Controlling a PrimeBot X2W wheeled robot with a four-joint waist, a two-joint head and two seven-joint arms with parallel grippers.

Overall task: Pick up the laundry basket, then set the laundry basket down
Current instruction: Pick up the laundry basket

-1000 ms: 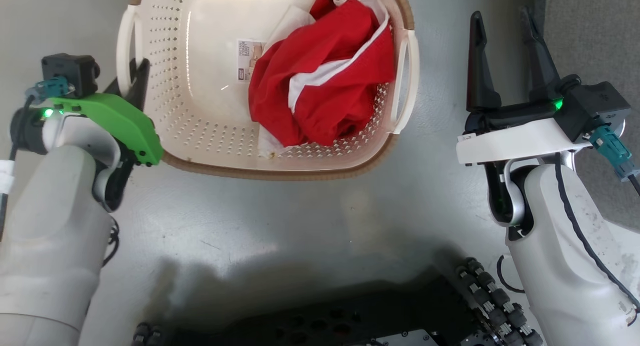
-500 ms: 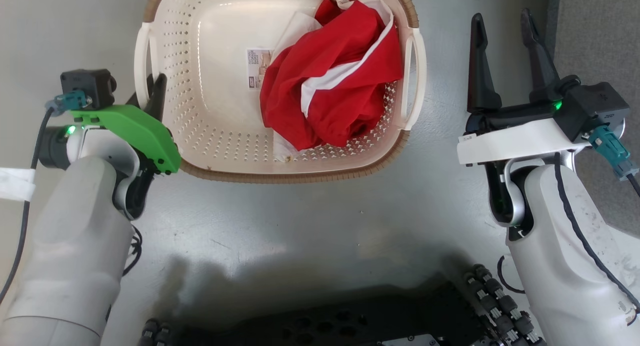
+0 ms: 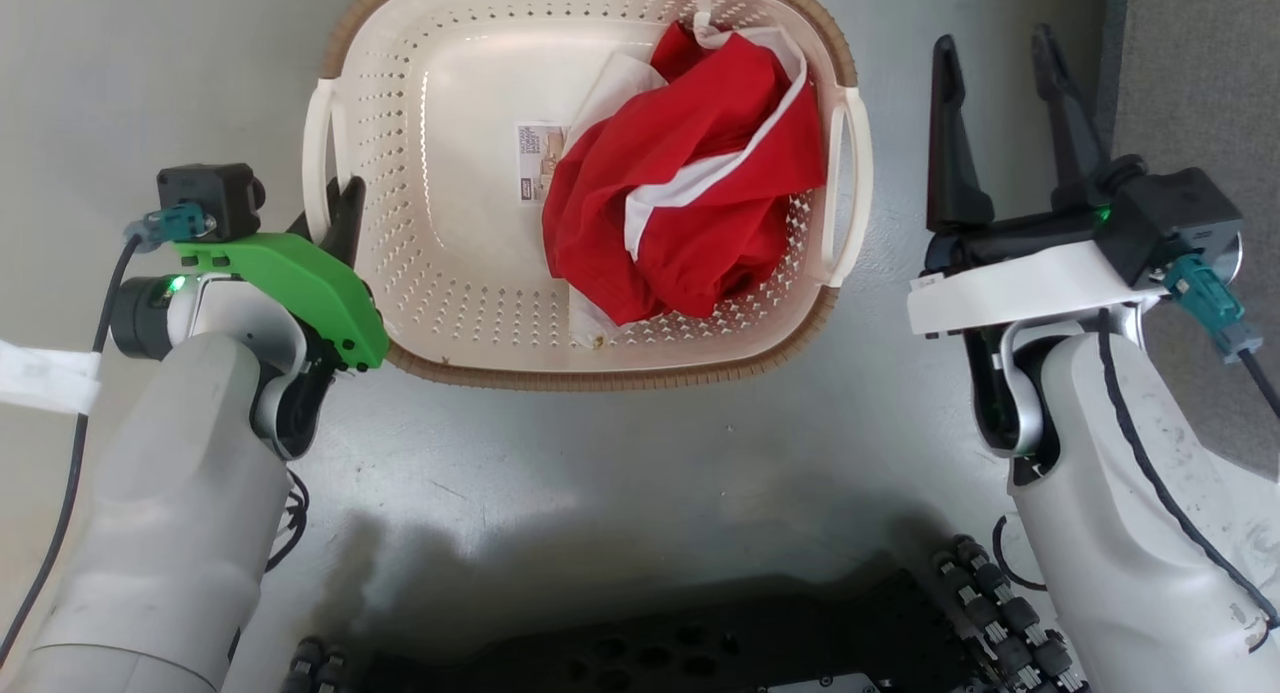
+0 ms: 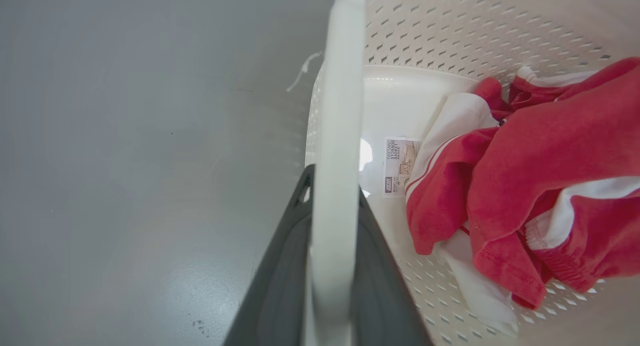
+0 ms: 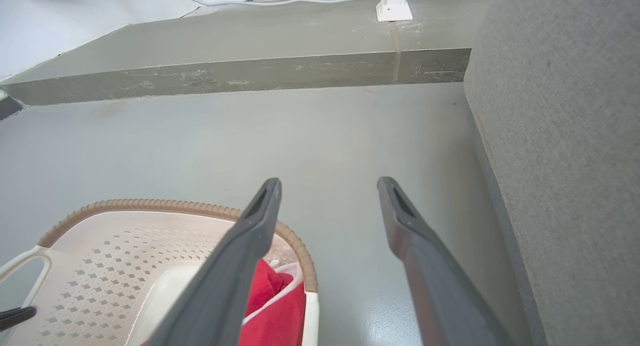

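Floor (image 3: 600,453): a smooth grey surface is seen under and around everything, and a dark shadow is cast on it near the wheeled base (image 3: 650,643).
Carpeted block (image 3: 1200,63): a rough grey surface is seen along the far right, beyond the right arm.
Laundry basket (image 3: 400,233): it is found in front of the robot, between the two arms and close against the left one. Cream perforated walls are topped by a brown woven-look rim (image 3: 600,378). Whether its bottom touches the floor cannot be told.
Red garment (image 3: 690,213): it is bunched in the right half of the basket, crossed by white stripes and laid over a white cloth (image 3: 620,83).
Right claw (image 3: 992,43): the fingers are spread wide and nothing is held. It is kept near the right handle (image 3: 850,193) but apart from it, fingers pointed away from the robot.
Left claw (image 4: 334,186): it is pressed together on the left handle (image 4: 337,136), which is pinched between the two dark fingers, one inside the basket wall and one outside.
Sticker (image 3: 540,163): a small printed label is seen on the inner bottom, just left of the garment.
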